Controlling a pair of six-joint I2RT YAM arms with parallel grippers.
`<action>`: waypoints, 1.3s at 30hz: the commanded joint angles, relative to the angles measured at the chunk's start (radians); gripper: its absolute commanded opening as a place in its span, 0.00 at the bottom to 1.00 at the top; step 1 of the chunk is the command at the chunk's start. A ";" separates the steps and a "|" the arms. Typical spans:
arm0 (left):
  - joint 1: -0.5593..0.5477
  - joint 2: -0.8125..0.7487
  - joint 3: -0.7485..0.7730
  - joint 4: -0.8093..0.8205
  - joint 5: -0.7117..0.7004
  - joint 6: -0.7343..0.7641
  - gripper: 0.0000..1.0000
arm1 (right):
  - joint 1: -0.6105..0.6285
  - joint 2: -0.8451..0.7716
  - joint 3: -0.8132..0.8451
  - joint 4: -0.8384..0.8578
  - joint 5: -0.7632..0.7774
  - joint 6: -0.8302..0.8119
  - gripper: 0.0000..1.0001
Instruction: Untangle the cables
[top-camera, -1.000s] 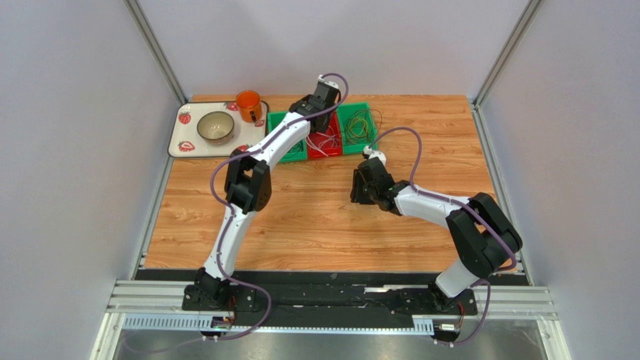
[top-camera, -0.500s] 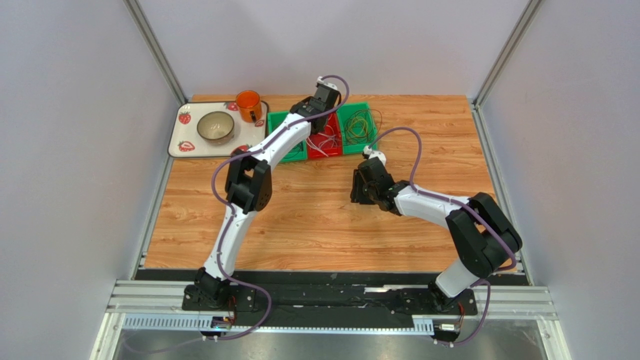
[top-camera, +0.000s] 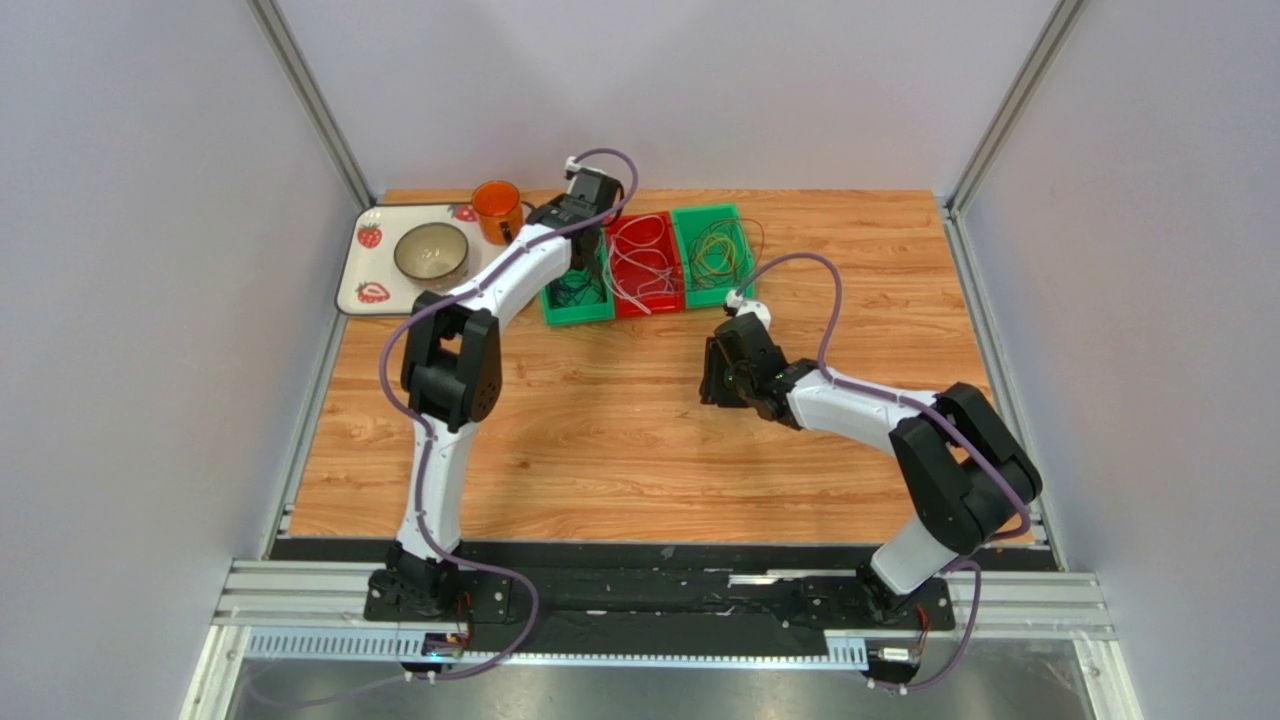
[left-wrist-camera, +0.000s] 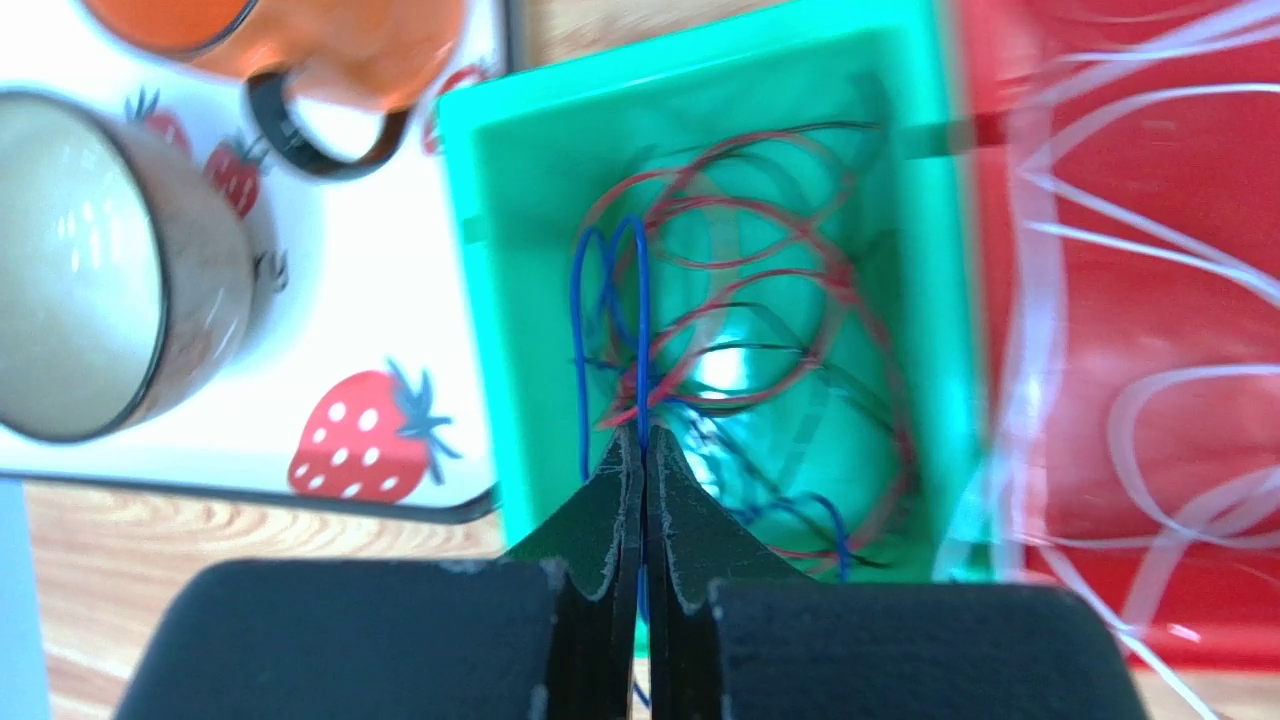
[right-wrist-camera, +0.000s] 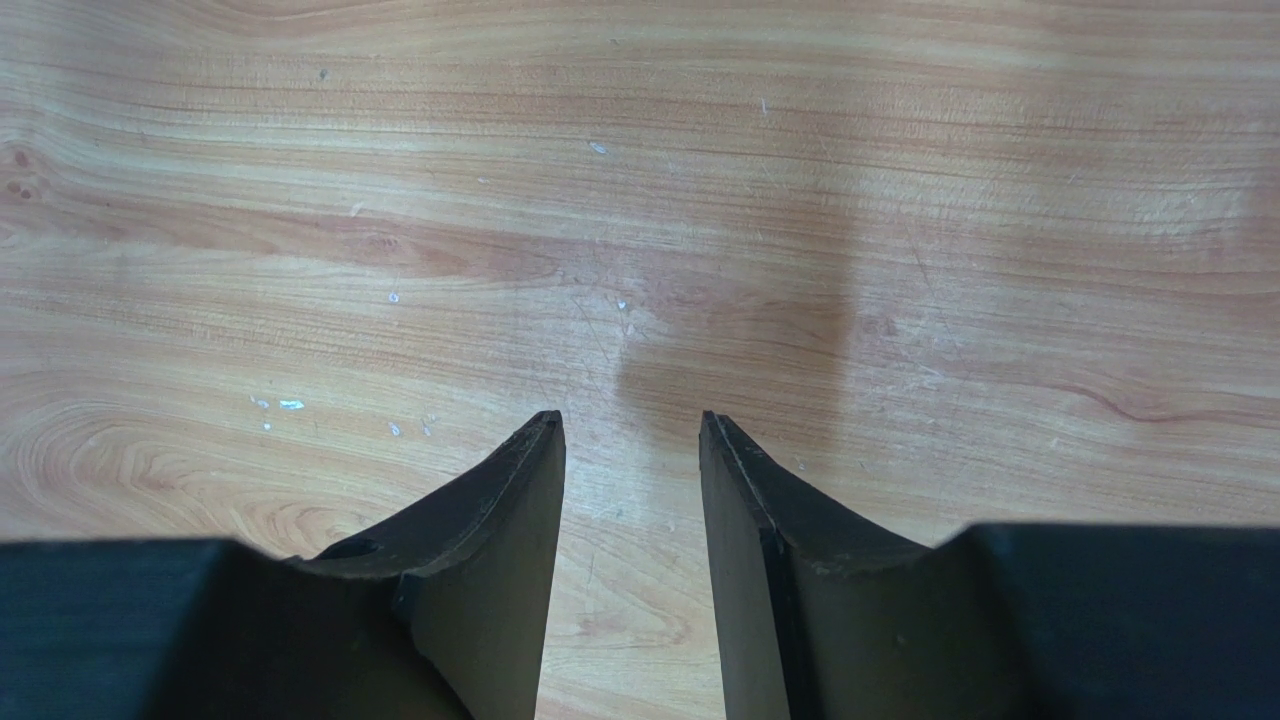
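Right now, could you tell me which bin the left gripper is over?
The green bin beside the tray; the red bin and other green bin lie further right.
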 joint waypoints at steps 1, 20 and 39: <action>0.023 -0.092 -0.074 0.061 0.045 -0.077 0.00 | 0.007 0.009 0.035 0.015 0.012 0.005 0.42; 0.035 0.029 0.037 -0.002 0.159 -0.134 0.05 | 0.011 0.014 0.039 0.010 0.017 0.002 0.42; 0.035 -0.081 0.084 -0.067 0.159 -0.107 0.47 | 0.017 0.014 0.041 0.007 0.023 0.001 0.42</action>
